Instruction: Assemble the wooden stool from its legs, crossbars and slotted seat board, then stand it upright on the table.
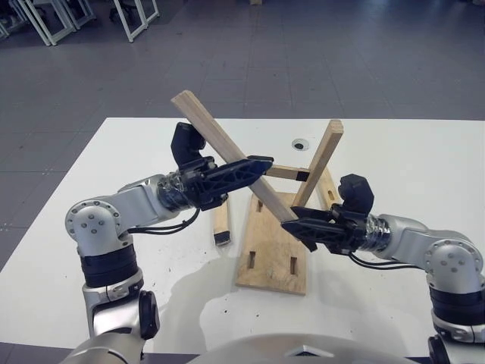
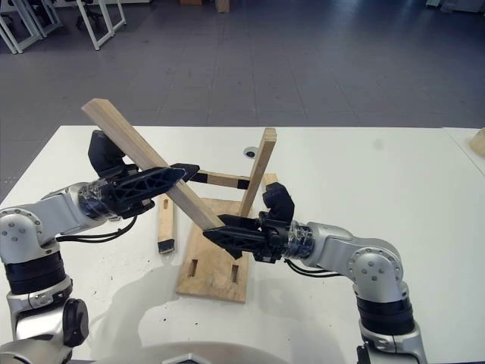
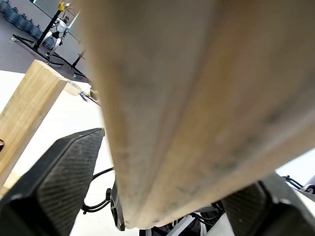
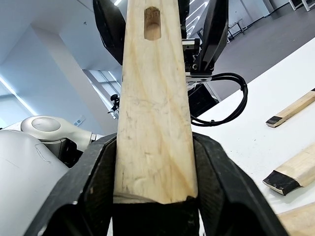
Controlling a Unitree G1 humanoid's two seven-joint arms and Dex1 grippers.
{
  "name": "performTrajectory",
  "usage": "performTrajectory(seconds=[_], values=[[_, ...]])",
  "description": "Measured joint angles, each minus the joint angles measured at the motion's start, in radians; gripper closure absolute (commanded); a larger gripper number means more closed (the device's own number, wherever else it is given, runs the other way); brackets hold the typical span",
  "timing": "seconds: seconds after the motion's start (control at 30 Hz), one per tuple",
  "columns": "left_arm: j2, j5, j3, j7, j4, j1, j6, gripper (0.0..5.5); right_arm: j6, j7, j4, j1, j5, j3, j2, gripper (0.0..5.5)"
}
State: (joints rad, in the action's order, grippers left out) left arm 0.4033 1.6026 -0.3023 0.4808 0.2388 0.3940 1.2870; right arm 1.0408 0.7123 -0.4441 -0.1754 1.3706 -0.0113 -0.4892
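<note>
- Grip: left tool (image 1: 254, 168) closed on the tilted leg (image 1: 208, 125) at mid-length, right tool (image 1: 297, 224) closed on its lower end, just above the seat board (image 1: 273, 262).
- Swing upright before lowering, matching the standing leg (image 1: 322, 159) planted in the board.
- Aim the foot squarely at a free slot (image 1: 292, 265), side hole (image 4: 152, 22) facing the crossbar (image 1: 284, 173).
- Press down gently, without shifting the board on the table (image 1: 394, 167).

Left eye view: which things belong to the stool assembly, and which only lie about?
Belong:
- long pale wooden leg, clamped in left gripper and right gripper
- flat slotted wooden seat board
- wooden leg standing on it
- short black-tipped crossbar
- black-tipped wooden piece beside the board

Not needed:
- round cable hole in the white table
- white metal frames on the floor behind
</note>
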Motion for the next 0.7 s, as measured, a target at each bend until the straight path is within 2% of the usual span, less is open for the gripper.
performTrajectory(seconds=[0.17,0.37,0.4,0.53,0.67,0.7], values=[[0.028,0.068,0.028,-0.013,-0.004,-0.011,-0.037,3.1,-0.01,0.005,0.0,0.0,-0.013,0.005,-0.003,3.47],[0.036,0.112,0.06,-0.074,-0.024,-0.014,-0.092,3.19,-0.048,0.0,-0.003,0.0,-0.051,0.013,0.006,3.47],[0.036,0.119,0.065,-0.079,-0.028,-0.017,-0.103,3.2,-0.053,-0.006,-0.005,0.0,-0.054,0.014,0.007,3.08],[0.038,0.151,0.068,-0.096,-0.037,-0.032,-0.135,3.29,-0.053,-0.017,-0.005,-0.003,-0.037,0.009,0.008,2.42],[0.047,0.159,0.07,-0.096,-0.037,-0.041,-0.159,3.33,-0.055,-0.031,-0.007,0.002,-0.03,-0.049,-0.017,1.62],[0.054,0.157,0.07,-0.096,-0.038,-0.046,-0.163,3.35,-0.056,-0.038,-0.015,0.016,-0.027,-0.085,-0.039,1.59]])
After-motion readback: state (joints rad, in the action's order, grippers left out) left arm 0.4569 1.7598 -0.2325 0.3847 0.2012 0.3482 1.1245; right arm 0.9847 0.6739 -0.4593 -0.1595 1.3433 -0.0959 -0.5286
